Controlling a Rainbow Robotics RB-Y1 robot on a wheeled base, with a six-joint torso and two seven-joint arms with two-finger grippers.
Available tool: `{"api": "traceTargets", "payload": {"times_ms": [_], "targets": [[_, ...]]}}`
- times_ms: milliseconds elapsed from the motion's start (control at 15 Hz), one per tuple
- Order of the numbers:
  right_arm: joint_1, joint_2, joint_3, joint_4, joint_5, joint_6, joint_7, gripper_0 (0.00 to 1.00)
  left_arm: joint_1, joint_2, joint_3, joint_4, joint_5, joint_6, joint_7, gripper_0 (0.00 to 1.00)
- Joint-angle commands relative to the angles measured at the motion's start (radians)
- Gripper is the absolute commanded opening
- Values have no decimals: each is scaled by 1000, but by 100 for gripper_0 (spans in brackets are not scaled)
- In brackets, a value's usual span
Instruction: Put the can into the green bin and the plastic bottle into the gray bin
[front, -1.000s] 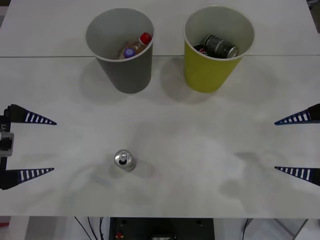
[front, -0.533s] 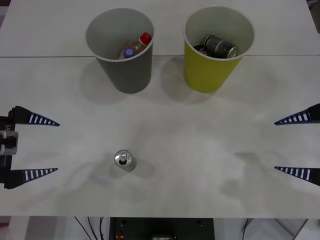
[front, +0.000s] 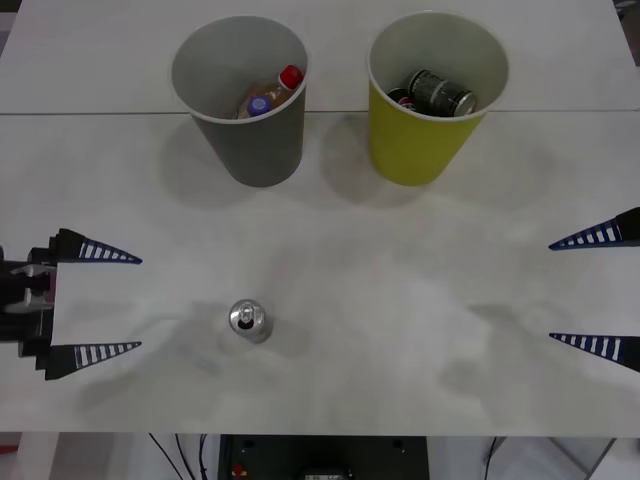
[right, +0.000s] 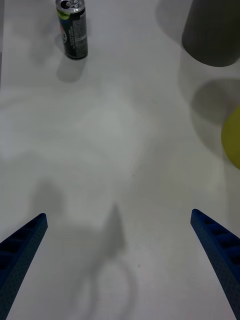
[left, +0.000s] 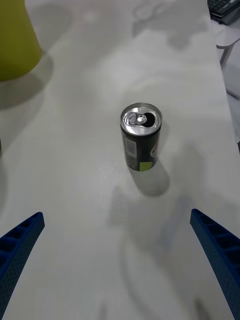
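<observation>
Worktop (front: 400, 300) is plain matte white; the can (front: 247, 320) stands upright between both released pincers, left pincer (front: 108, 303) nearer it, right pincer (front: 596, 292) at the edge.

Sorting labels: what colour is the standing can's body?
Dark, with a green patch; the can shows best in the left wrist view.

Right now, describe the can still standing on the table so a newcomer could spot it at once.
On the white table, look nearer the robot than the gray bin and green bin. The can stands upright alone, between the open left hand and the table's middle. Unlike the dark can lying in the green bin, it stands outside both bins.
</observation>
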Motion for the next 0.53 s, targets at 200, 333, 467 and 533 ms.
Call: {"api": "traceTargets", "payload": {"times_ms": [200,333,467,533], "targets": [[0,0,0,0,0,0,0,100,-78,-63,-94,165,49,-8,-143,100],[0,0,0,0,0,0,0,100,-110,-100,-113,231,63,-36,-166,100],[0,0,0,0,0,0,0,100,-124,-141,-114,270,61,-46,-184,100],[0,0,0,0,0,0,0,100,-130,-164,-116,293,60,-51,-210,100]]}}
